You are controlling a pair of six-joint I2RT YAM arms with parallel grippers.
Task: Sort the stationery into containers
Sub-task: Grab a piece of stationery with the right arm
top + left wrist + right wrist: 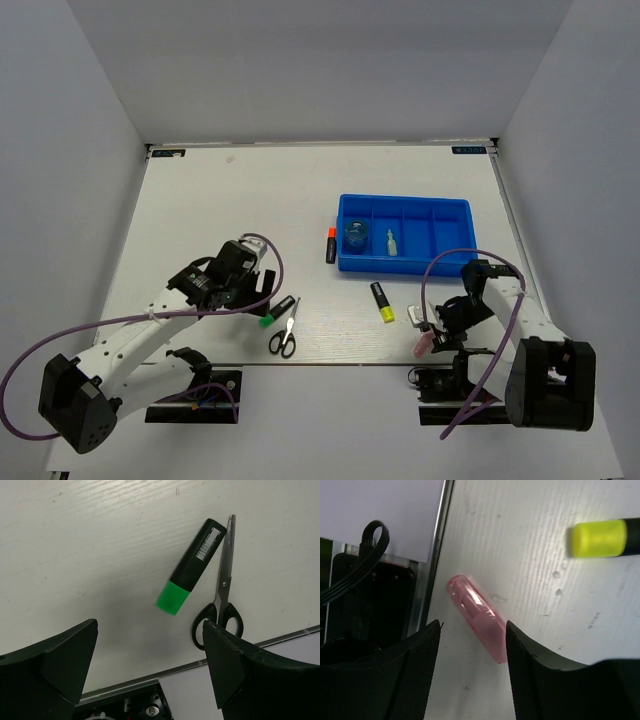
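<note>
The blue tray (pixel 459 208) stands at the back right and holds a small pale bottle. An orange-capped highlighter (pixel 330 243) lies left of the tray. A yellow-capped highlighter (pixel 383 302) (pixel 600 537) lies in front of it. A green-capped highlighter (pixel 278 311) (pixel 192 573) and black-handled scissors (pixel 286 332) (pixel 222 598) lie side by side near the front edge. My left gripper (pixel 262 290) (pixel 150 650) is open, above and just left of the green-capped highlighter. My right gripper (pixel 432 325) (pixel 472 652) is open, with the pink highlighter (pixel 423 342) (pixel 477 616) lying between its fingers on the table.
A small blue round object (pixel 355 236) sits in the tray's left compartment. The table's front metal edge (pixel 436 555) runs close beside the pink highlighter. The arm bases and cables (pixel 200 385) sit below that edge.
</note>
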